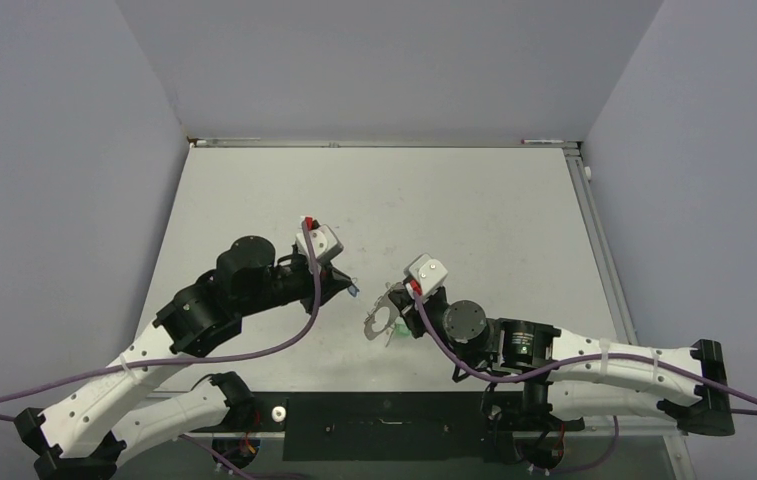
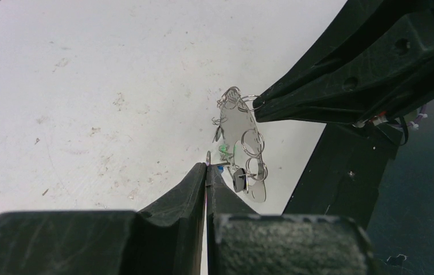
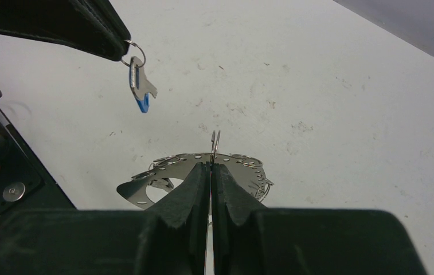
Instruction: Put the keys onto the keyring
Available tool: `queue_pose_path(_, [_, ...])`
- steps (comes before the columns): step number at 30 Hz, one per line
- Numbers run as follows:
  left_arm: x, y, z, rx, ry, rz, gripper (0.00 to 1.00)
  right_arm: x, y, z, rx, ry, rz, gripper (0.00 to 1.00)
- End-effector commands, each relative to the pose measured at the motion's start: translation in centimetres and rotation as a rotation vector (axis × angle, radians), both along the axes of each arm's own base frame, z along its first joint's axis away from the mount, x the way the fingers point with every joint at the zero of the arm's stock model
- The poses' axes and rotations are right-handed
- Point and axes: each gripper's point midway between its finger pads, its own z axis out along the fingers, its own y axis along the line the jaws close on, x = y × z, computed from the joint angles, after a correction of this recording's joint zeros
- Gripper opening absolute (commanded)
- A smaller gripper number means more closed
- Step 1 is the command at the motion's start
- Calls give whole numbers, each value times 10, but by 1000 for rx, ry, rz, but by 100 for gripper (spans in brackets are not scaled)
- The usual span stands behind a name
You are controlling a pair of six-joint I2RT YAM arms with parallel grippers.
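My left gripper (image 1: 350,289) is shut on the small split ring of the blue-capped key (image 3: 139,86), which hangs in the air below its fingertips. In the left wrist view the jaws (image 2: 207,168) are closed, with the ring poking out between them. My right gripper (image 1: 393,296) is shut on a small ring at the edge of the keyring (image 3: 168,166), a broad silvery hoop with small rings strung along it. It holds the keyring well above the table. The keyring also shows in the top view (image 1: 379,322). The green key (image 2: 224,150) hangs among the hoop's bits. The blue key is a short gap to the left of the hoop.
The white table (image 1: 474,210) is scuffed and walled by grey panels at the back and sides. A black strip (image 1: 384,425) runs along the near edge between the arm bases. Both arms reach inward and meet near the table's front centre.
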Motion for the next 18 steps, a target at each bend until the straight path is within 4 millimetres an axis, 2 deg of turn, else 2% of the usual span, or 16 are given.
queue_pose_path(1, [8,-2,7,-29,-45,22,0,-5,18,39,110,-21,29,5])
queue_pose_path(6, [7,-5,-7,-11,-8,17,0,-10,29,40,112,-11,47,5])
queue_pose_path(18, [-4,-10,-11,-25,23,-41,0,-12,41,38,107,-11,55,5])
